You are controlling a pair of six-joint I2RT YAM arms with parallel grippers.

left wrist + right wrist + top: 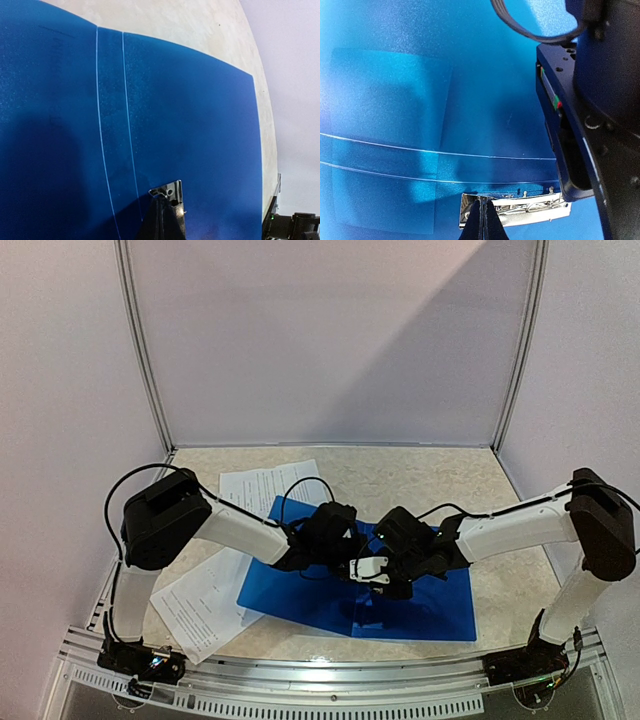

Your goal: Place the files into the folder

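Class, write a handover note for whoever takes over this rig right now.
Grippers: the left gripper looks shut, tips at the metal clip; the right gripper looks shut at the same clip.
Things: the folder lies open on the table; the files lie outside, by its left edge.
Done: folder opened.
Left: all sheets in.

Beige table (440,475): blue folder (435,610), white files (205,605)

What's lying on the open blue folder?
Only its metal clip at the spine, with the left gripper and right gripper at it. No paper shows on the folder, though the arms cover its middle from above.
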